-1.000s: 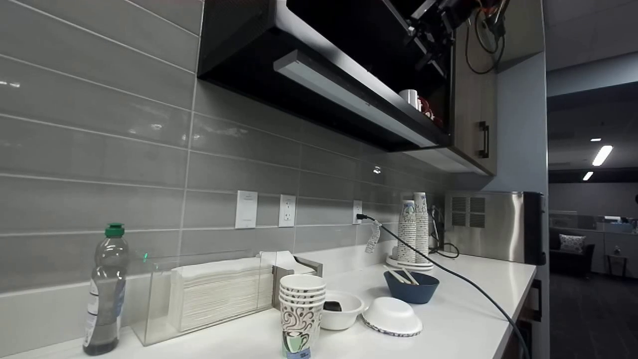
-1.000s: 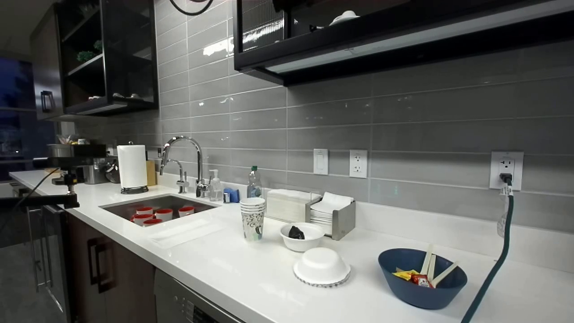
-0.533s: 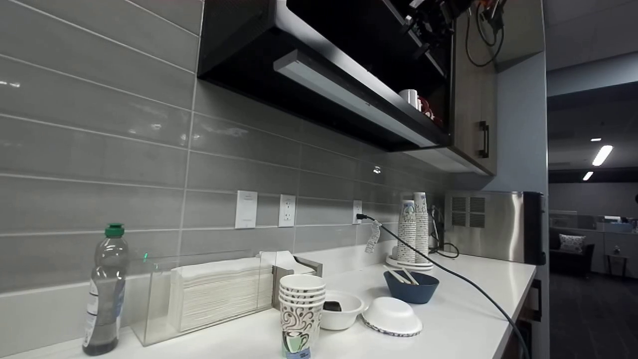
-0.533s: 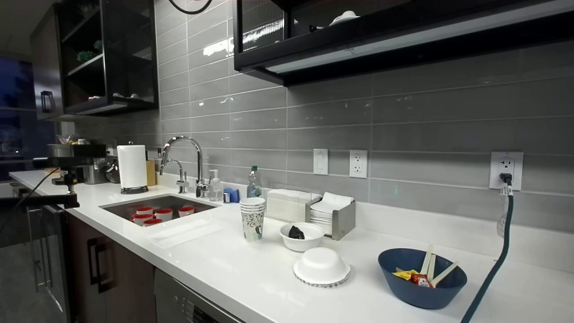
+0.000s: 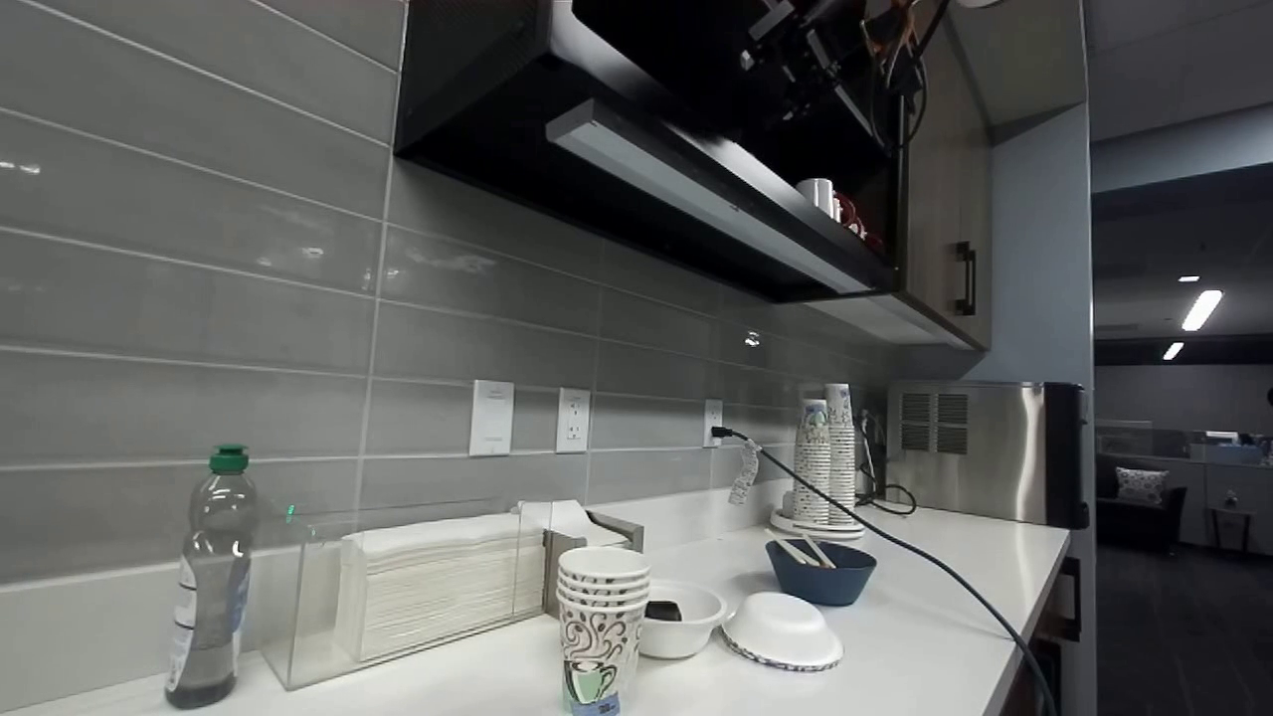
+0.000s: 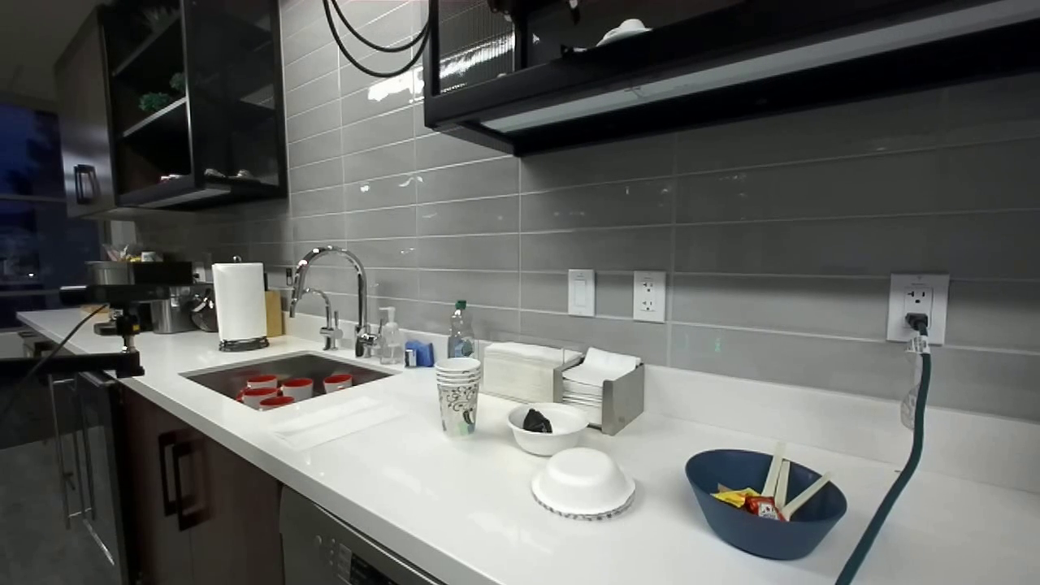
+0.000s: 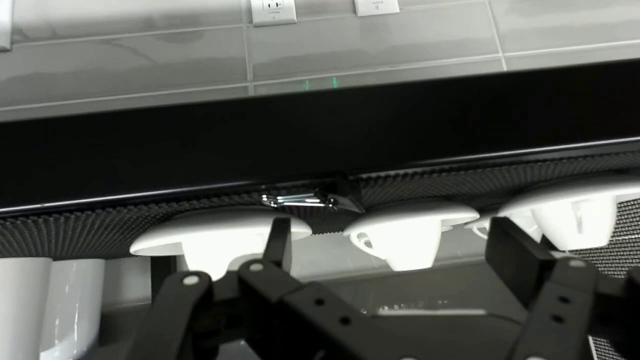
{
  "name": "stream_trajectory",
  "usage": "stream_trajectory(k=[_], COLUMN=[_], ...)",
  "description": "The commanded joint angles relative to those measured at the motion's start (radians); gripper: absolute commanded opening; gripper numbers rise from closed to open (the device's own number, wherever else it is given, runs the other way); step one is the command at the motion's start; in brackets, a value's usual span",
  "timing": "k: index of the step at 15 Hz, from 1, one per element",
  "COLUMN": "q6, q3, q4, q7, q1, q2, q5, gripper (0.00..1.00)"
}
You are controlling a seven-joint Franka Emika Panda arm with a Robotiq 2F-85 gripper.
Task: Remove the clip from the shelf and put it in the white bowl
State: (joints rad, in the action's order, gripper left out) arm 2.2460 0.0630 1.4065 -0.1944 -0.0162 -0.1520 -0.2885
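The clip (image 7: 310, 200), black with shiny silver handles, lies on the shelf's mesh floor just behind its front edge in the upside-down wrist view. It shows as a small dark shape (image 6: 573, 50) in an exterior view. The black shelf (image 7: 320, 135) also shows in both exterior views (image 5: 716, 194) (image 6: 731, 77). My gripper (image 7: 390, 232) is open and empty, its fingers apart and short of the clip. It hangs at the shelf's opening in an exterior view (image 5: 791, 75). The white bowl (image 6: 548, 443) stands upright on the counter holding a black item; it also shows here (image 5: 686, 641).
White cups with saucers (image 7: 410, 235) flank the clip on the shelf, and taller white mugs (image 7: 72, 305) stand to one side. An upturned white bowl (image 6: 583, 483), stacked paper cups (image 6: 458, 398), a napkin holder (image 6: 624, 398) and a blue bowl (image 6: 764, 520) stand on the counter.
My gripper has moved left across the shelf opening in an exterior view, and its cable loops hang lower. The clip, bowls and counter items have not visibly moved.
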Motion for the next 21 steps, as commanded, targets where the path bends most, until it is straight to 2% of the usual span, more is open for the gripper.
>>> stream_trajectory(k=[1,6,7,9,10,11,12,13,16,17,18,19,21], q6=[0.054,0.075,0.078,0.084,0.085,0.085,0.086,0.082,0.072,0.071,0.068,0.068,0.07], q3=[-0.017,-0.022,-0.023,-0.021,-0.021,-0.021,-0.021,-0.022,-0.023,-0.024,-0.026,-0.027,-0.031], q4=[-0.025,-0.023,-0.022,-0.022,-0.02,-0.019,-0.018,-0.017,-0.014,-0.013,-0.013,-0.012,-0.015], q7=[0.039,0.071,0.08,0.095,0.101,0.108,0.114,0.12,0.133,0.136,0.139,0.142,0.141], q1=[-0.004,-0.004,-0.005,-0.005,-0.005,-0.005,-0.004,-0.004,-0.003,-0.003,-0.002,-0.002,0.0], q2=[0.042,0.061,0.06,0.058,0.057,0.057,0.057,0.057,0.055,0.054,0.053,0.051,0.048], q5=[0.058,0.115,0.13,0.15,0.158,0.164,0.168,0.175,0.194,0.201,0.207,0.211,0.212], gripper=[1.0,1.0,0.95,0.86,0.77,0.62,0.59,0.5,0.39,0.23,0.15,0.13,0.01])
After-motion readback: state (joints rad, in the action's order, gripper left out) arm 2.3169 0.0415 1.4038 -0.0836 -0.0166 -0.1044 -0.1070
